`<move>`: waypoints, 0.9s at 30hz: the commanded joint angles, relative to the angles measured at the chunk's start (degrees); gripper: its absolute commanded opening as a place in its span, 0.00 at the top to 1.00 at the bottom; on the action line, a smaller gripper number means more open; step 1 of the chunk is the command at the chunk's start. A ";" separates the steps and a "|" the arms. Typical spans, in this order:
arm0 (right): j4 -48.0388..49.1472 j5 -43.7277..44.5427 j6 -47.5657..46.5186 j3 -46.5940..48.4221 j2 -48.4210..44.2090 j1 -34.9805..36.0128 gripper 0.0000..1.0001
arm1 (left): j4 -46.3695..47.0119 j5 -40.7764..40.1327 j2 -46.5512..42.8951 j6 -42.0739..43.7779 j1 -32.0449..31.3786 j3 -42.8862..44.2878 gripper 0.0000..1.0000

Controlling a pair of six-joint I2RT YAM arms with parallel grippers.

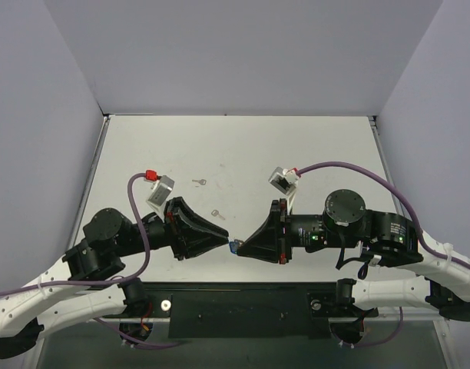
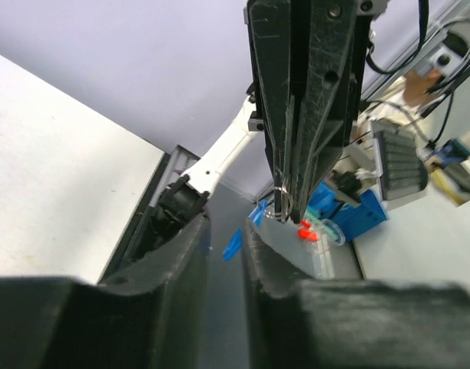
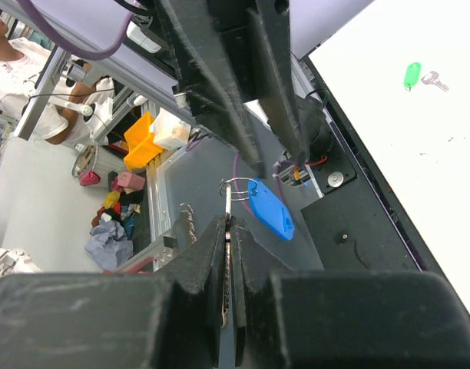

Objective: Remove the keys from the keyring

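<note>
My right gripper is shut on a silvery key blade that stands edge-on between its pads. A thin wire keyring hangs at the key's tip with a blue tag on it. In the top view the two grippers meet tip to tip above the table's near edge, with the blue tag between them. My left gripper is open with a narrow gap, just short of the keyring and the blue tag. Two loose keys lie on the table.
A green tag with a small key lies on the white table in the right wrist view. The black base plate runs along the near edge, under both grippers. Grey walls enclose the table on three sides.
</note>
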 commanded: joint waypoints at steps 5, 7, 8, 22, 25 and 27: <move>3.20 -2.24 -2.00 -0.87 -0.99 0.45 1.00 | 1.32 1.28 -1.90 1.03 -0.19 2.20 0.33; 3.64 -3.64 -2.09 -1.14 -0.73 0.45 1.00 | 3.16 3.65 -1.55 0.94 -0.19 2.02 0.29; 4.16 -4.09 -2.09 -1.05 -0.99 0.45 1.00 | 3.78 5.14 -1.37 0.85 -0.19 2.02 0.28; 6.72 -7.70 -1.30 -1.49 -0.73 0.45 1.00 | 11.16 12.71 2.67 0.68 -0.19 3.08 0.43; 6.72 -7.70 -1.39 -1.23 -0.38 0.36 1.00 | 11.60 13.06 2.85 0.50 -0.19 3.08 0.50; 6.80 -7.61 -1.30 -1.14 -0.03 0.36 1.00 | 11.87 13.24 2.67 0.33 -0.19 2.99 0.54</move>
